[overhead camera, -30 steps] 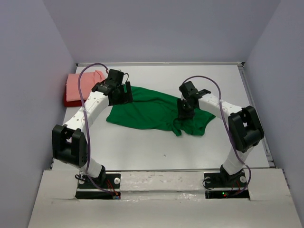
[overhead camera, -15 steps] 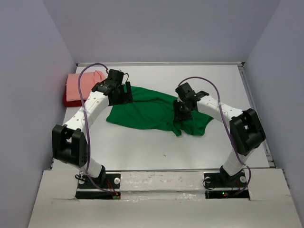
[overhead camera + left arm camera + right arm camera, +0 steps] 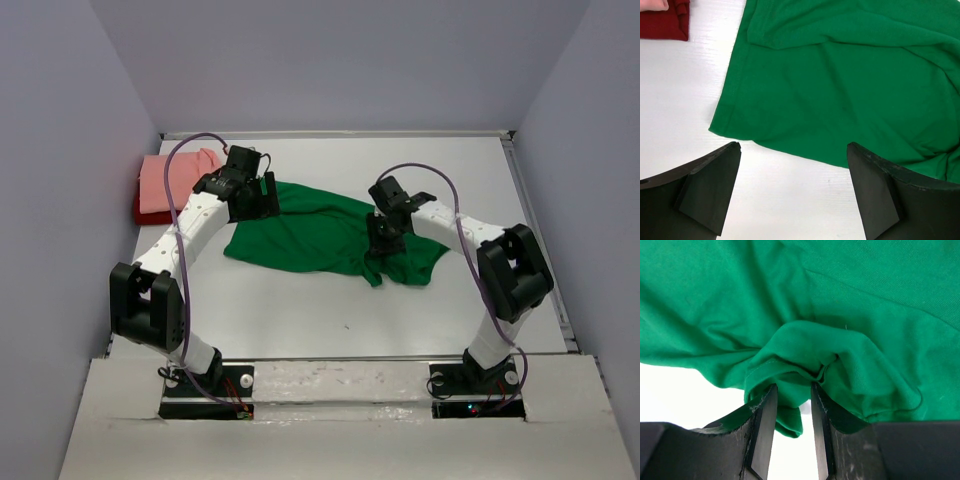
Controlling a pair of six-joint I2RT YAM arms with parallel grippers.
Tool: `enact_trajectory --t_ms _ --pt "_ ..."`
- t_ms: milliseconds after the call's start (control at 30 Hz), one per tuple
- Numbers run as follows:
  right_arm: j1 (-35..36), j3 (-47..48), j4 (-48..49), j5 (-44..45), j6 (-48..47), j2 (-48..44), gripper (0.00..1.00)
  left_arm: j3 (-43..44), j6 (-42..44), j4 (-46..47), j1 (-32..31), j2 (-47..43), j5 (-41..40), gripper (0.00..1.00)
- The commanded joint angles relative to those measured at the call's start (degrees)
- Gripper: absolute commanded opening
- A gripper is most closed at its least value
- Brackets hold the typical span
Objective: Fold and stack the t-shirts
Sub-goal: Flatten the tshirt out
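Green cloth at hand: the green shirt [image 3: 320, 235] lies rumpled and unfolded on the table [image 3: 300, 320]; the pink shirt [image 3: 172, 178] sits atop the dark red shirt [image 3: 145, 213] at the far-left edge. At its right end the right gripper [image 3: 792, 405] is part open just over a bunched fold, while the left gripper [image 3: 794, 172] hangs wide open over the left hem. Next, likely: grasp that hem and fold toward the bare near side.

top view high above table [image 3: 300, 320], wrist views close on green t-shirt [image 3: 300, 235]
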Motion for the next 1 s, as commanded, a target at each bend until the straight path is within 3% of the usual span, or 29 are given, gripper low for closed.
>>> enact_trajectory --t_ms 0,500,700,800,900,967 --pt "0.19 0.94 0.03 2.29 -0.59 0.74 0.39 0.57 0.94 0.22 0.35 -1.41 0.30 0.97" --pt "0.19 -0.38 2.32 2.03 -0.95 3.55 0.34 -0.14 1.03 0.31 0.35 -1.85 0.22 0.97" --pt "0.19 1.46 2.49 1.94 -0.86 3.91 0.18 -2.07 0.24 1.10 0.53 -2.56 -1.19 0.96" --pt "0.19 1.99 2.32 2.63 -1.21 3.65 0.15 -3.83 -0.47 1.45 0.79 -2.73 -1.28 0.95" --pt "0.19 2.34 1.97 3.60 -1.47 3.12 0.07 -6.54 -1.52 2.85 1.32 -3.52 -1.89 0.90" --pt "0.19 2.43 1.79 4.04 -1.47 2.86 0.05 -7.08 -1.70 3.03 1.67 -3.35 -1.89 0.81"
